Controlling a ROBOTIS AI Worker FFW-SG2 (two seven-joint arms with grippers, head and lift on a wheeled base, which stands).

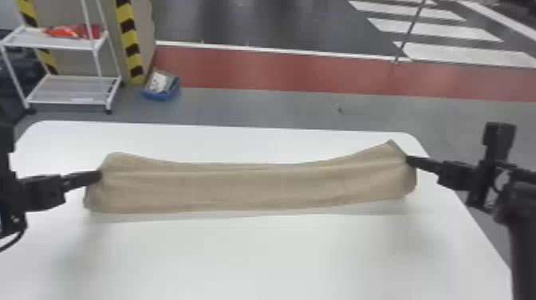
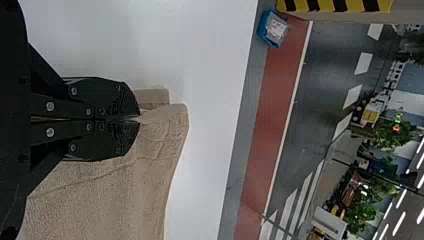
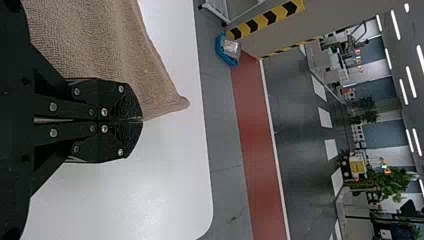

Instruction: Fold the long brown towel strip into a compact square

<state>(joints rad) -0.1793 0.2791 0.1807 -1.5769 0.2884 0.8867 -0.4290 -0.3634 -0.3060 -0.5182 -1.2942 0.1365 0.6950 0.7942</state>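
Head view, left fingers (image 1: pixel 89 176), right fingers (image 1: pixel 419 162), closed (on towel (image 1: pixel 255 187))

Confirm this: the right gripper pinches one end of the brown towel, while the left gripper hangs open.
No: the left wrist view shows the left gripper shut on the brown towel too. The right gripper does pinch one end.

Towel strip (image 1: pixel 255 186) over the table (image 1: pixel 279 255), between left claw (image 1: pixel 99 174) and right claw (image 1: pixel 408 160)

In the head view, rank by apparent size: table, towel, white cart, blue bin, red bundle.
1. Table
2. Towel
3. White cart, partly cropped
4. Blue bin and red bundle: too alike to rank
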